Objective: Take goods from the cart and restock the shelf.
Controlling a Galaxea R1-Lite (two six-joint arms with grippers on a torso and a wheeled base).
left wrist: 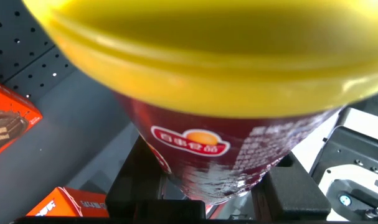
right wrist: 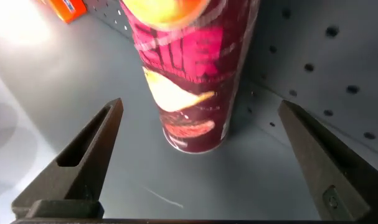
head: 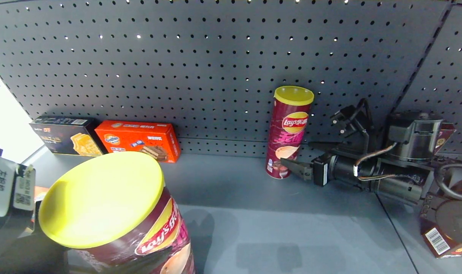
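Chips can (head: pixel 288 133) upright; right claw (right wrist: pixel 201 106) open, level, beside it; left claw (left wrist: pixel 208 198) grips second can (head: pixel 113 213).

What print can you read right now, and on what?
Standing chips can: brand logo, legible, left unquoted.
Held chips can: same logo, partly cut off.
Orange box, black box: print too small.
White tag by the held can: characters sideways, unclear.
Box at right edge: barcode, digits unreadable.

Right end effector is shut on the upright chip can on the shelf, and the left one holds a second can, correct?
Not quite. The right end effector is open: the right wrist view shows its fingers spread either side of the upright chip can, not touching it. It stands free on the shelf. The left end effector does hold a second can.
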